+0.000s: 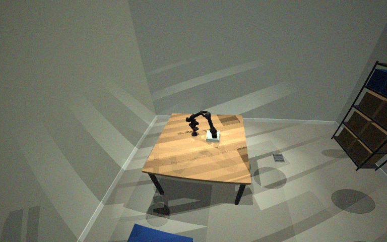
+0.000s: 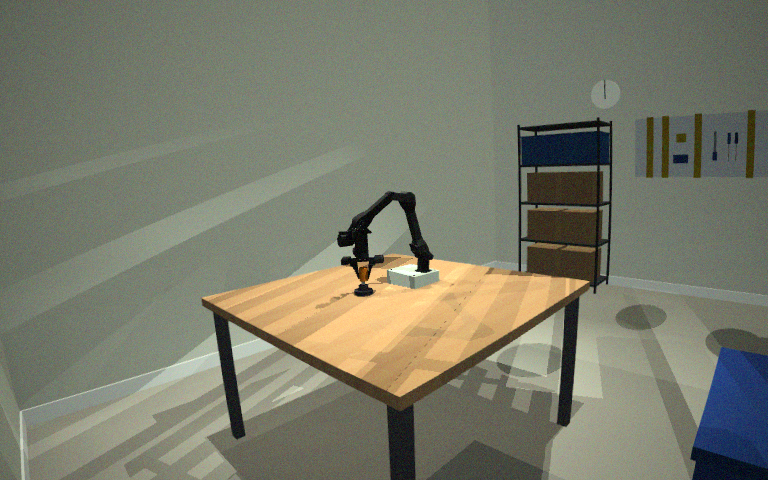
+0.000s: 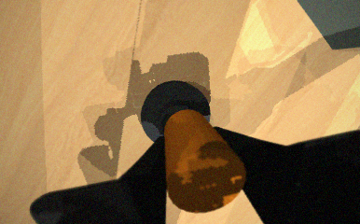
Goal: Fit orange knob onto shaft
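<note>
The orange knob (image 3: 191, 154) (image 2: 364, 274) is held upright between the fingers of my gripper (image 3: 193, 154) (image 2: 364, 277), which is shut on it. The dark round pedestal (image 3: 160, 100) (image 2: 363, 291) (image 1: 194, 134) stands on the table under the knob. In the wrist view the knob's lower end covers part of the pedestal. The silver shaft is not visible, and the knob's hole and flat side are hidden underneath. Whether the knob's lower end touches the shaft, I cannot tell.
The arm's pale base box (image 1: 212, 139) (image 2: 413, 276) stands beside the pedestal on the wooden table (image 1: 195, 162) (image 2: 400, 350). Shadows of the arm fall around the pedestal. A shelf rack with boxes and a blue object stand away from the table.
</note>
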